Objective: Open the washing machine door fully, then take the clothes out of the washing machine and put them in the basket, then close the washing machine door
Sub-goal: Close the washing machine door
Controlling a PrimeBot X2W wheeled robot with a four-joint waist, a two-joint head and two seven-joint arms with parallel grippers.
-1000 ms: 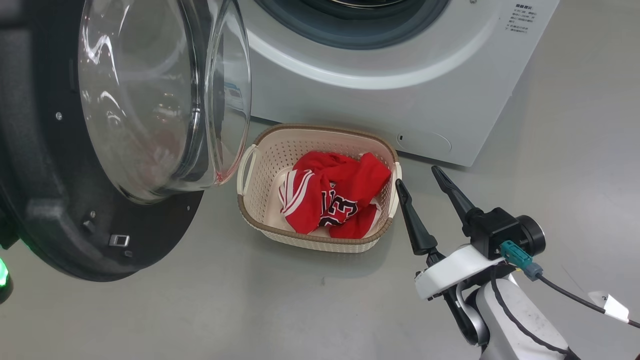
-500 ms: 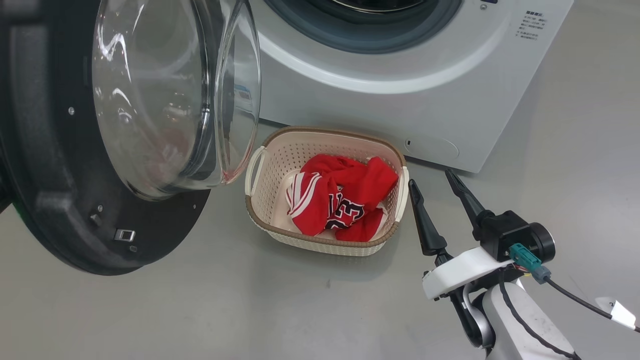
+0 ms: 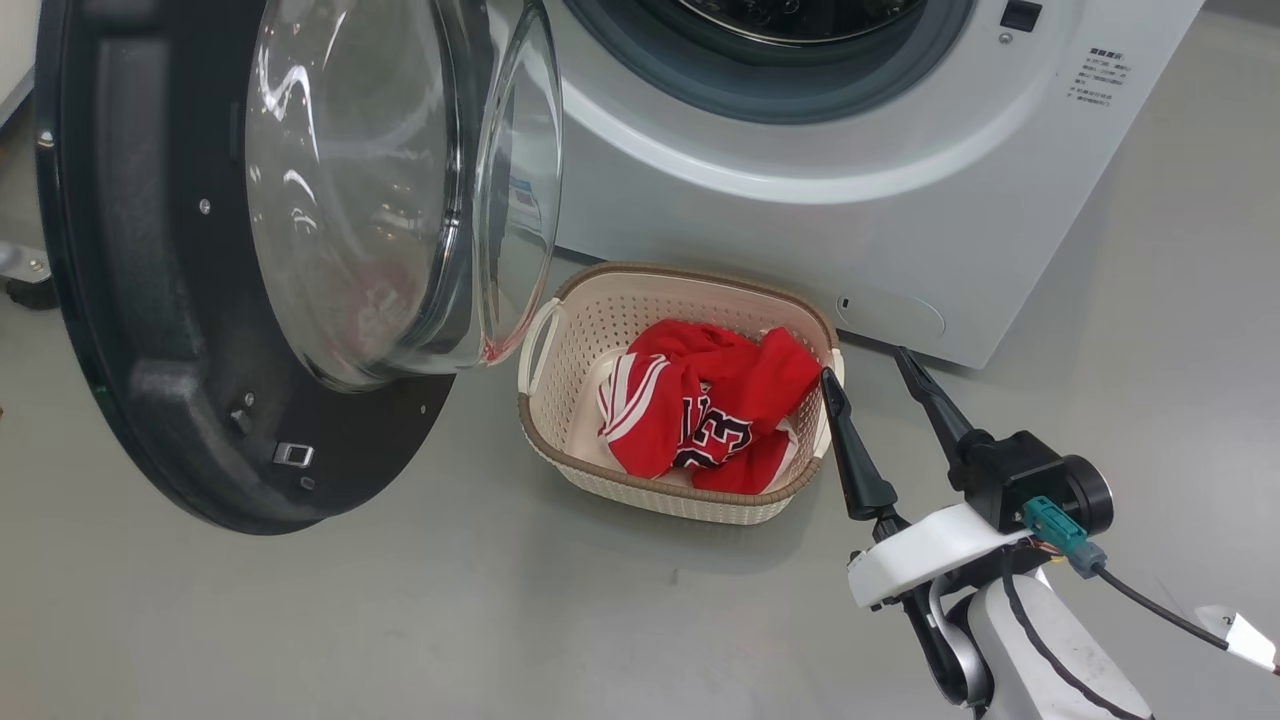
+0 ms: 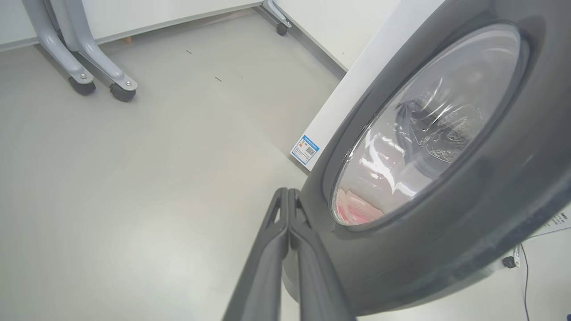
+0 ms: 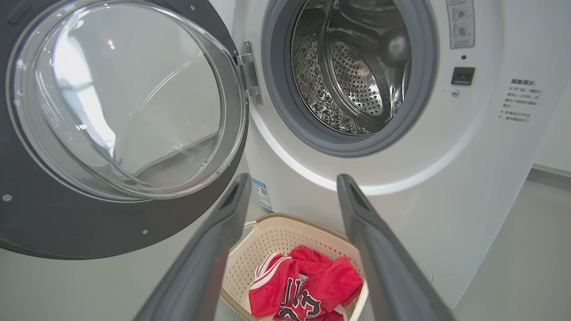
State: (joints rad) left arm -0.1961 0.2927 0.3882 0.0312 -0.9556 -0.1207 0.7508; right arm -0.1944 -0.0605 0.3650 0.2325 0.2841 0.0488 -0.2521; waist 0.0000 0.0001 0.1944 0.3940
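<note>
The white washing machine point(image 3: 800, 230) stands at the top of the head view, and its steel drum point(image 5: 352, 71) looks empty. The washing machine door point(image 3: 150, 300) hangs open at the left, its glass bowl facing the basket. The cream basket point(image 3: 570, 450) sits on the floor in front of the machine with the red clothes point(image 3: 700, 410) crumpled inside. My right gripper point(image 3: 864, 364) is open just right of the basket, holding nothing. In the right wrist view this gripper point(image 5: 294, 178) frames the basket point(image 5: 276, 220) and clothes point(image 5: 312, 290). My left gripper point(image 4: 287, 192) is shut and empty, right beside the door's point(image 4: 468, 200) black outer rim.
Grey floor lies all around. Grey wheeled legs point(image 4: 89, 76) of a stand are behind the door, near a white wall. A blue sticker point(image 4: 305, 150) marks the machine's lower corner. A cable point(image 4: 519, 258) lies on the floor past the door.
The head camera has moved, so more of the door and the drum opening shows. My right gripper stays open beside the basket, and the clothes have not moved.
</note>
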